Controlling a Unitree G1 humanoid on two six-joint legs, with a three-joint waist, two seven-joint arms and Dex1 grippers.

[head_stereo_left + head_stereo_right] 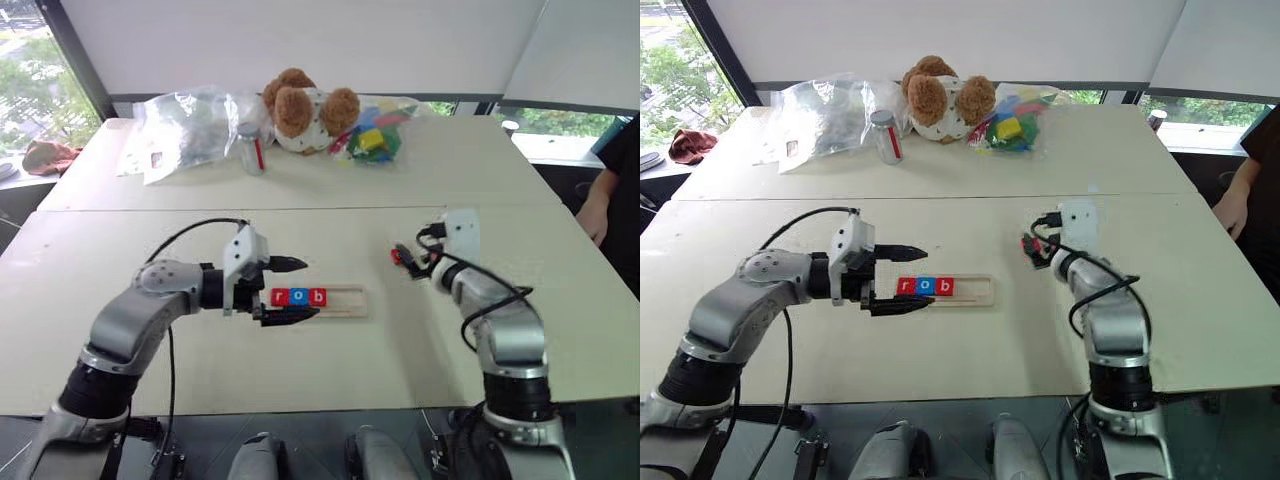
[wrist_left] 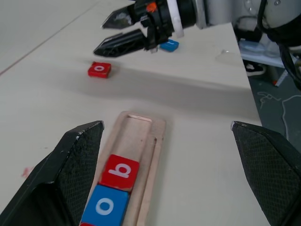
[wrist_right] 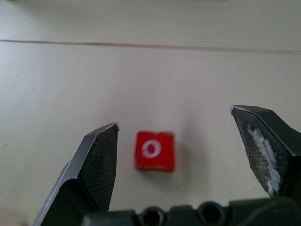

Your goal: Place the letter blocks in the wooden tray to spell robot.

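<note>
The wooden tray (image 1: 343, 300) lies in the middle of the near table. Three letter blocks fill its left end: a red r (image 1: 279, 297), a blue o (image 1: 298, 297) and a red b (image 1: 317, 296). My left gripper (image 1: 310, 288) stands open at that end, one finger on each side of the tray. To the right, a loose red o block (image 3: 154, 150) lies on the table between the fingers of my open right gripper (image 3: 174, 118), touching neither. A blue block (image 2: 168, 45) lies under my right forearm; its letter is hidden.
On the far table sit a teddy bear (image 1: 305, 110), a clear bag (image 1: 185, 125), a small can (image 1: 250, 148) and a bag of coloured toy blocks (image 1: 375, 135). A person's arm (image 1: 600, 205) is at the right edge.
</note>
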